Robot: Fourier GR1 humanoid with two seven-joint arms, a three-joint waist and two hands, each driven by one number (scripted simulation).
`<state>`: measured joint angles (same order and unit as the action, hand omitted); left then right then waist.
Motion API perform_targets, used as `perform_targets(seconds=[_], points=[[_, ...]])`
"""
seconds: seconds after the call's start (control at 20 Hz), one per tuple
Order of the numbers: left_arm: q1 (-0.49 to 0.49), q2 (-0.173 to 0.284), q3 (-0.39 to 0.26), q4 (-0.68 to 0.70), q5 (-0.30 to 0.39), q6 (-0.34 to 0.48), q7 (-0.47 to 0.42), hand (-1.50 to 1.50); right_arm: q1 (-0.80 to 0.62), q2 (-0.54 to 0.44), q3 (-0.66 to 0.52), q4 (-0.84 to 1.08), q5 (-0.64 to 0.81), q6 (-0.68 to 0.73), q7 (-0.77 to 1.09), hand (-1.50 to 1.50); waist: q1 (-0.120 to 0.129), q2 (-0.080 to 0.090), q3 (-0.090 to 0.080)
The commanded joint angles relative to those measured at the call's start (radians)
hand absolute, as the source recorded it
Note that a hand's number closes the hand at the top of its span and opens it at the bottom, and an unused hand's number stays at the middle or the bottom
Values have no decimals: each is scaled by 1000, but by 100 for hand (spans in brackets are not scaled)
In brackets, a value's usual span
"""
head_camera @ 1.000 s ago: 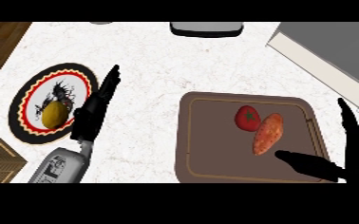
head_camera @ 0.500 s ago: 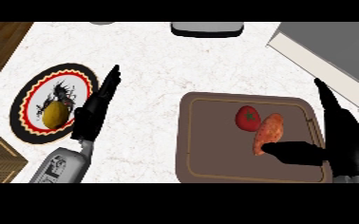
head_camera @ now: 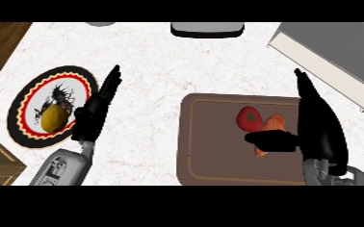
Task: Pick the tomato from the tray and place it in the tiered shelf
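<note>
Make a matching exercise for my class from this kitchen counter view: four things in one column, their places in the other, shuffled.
Things:
1. tomato
2. yellow fruit
3. left hand
4. right hand

Places:
A. on the patterned plate
B. over the brown tray's right part
C. on the tray, beside an orange vegetable
D. between plate and tray

Pairs: 1-C, 2-A, 3-D, 4-B

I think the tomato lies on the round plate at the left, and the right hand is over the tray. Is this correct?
Not quite. The head view shows the tomato on the brown tray, next to an orange vegetable. The round plate at the left holds a yellow fruit. The right hand is indeed over the tray.
</note>
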<state>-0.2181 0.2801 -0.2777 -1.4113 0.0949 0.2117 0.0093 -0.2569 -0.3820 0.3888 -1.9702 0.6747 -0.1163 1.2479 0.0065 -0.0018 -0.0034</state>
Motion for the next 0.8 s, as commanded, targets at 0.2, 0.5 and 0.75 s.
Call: perform_targets(seconds=[0.2, 0.5, 0.75], points=[[23, -13, -7, -11, -17, -10, 8, 0, -77, 172, 5, 67, 133, 101, 239, -150, -2, -1, 2], [-8, -26, 20, 21, -26, -5, 5, 0, -61, 244, -36, 126, 188, 137, 190, -150, -7, 1, 2], [-20, -16, 58, 75, -24, -31, -46, 0, -20, 289, -81, 119, 225, 156, 155, -150, -14, 2, 2]])
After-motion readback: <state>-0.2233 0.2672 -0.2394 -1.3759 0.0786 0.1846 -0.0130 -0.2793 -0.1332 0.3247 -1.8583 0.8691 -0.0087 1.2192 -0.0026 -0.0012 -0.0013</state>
